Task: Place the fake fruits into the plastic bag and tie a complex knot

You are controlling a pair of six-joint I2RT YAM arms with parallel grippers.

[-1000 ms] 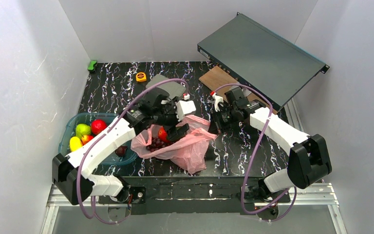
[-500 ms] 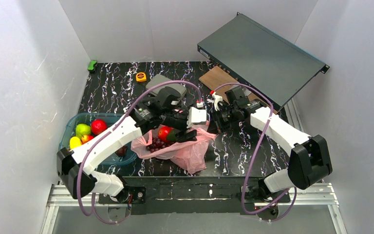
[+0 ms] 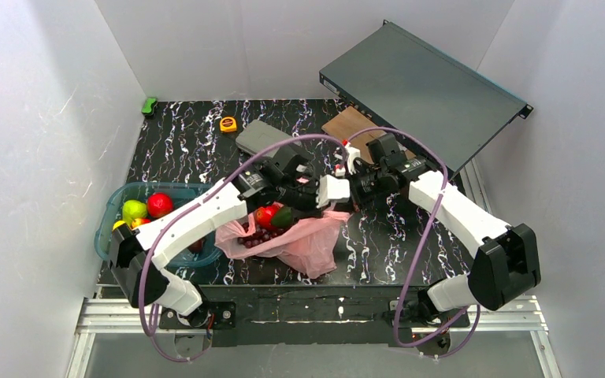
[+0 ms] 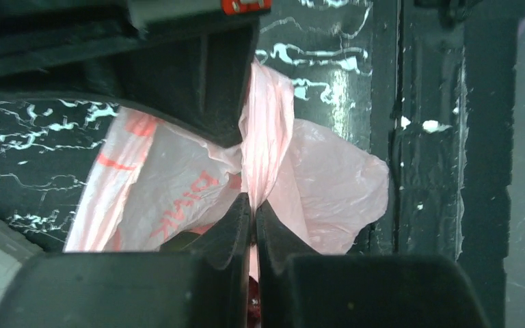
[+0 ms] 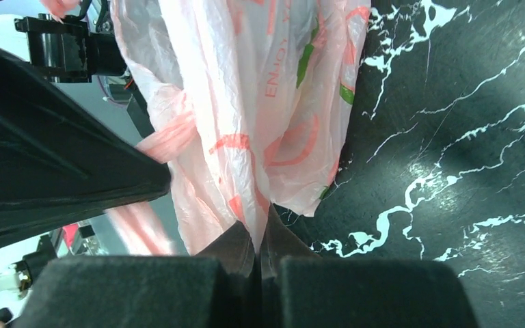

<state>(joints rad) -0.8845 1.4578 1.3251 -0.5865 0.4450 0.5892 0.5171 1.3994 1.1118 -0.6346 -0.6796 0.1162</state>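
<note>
The left claw [image 4: 253,213] is pinched shut on a pink fold of the plastic bag [image 4: 328,184]; the right claw [image 5: 260,240] grips its edge. Beyond the right claw, red print [image 5: 273,76] reads "ENJOY". Beneath the left claw the fake fruits [image 3: 265,216] lie in the bag.

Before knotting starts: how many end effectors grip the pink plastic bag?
2: the left end effector pinches a bunched strip of the translucent pink plastic bag; the right end effector pinches another fold.
</note>
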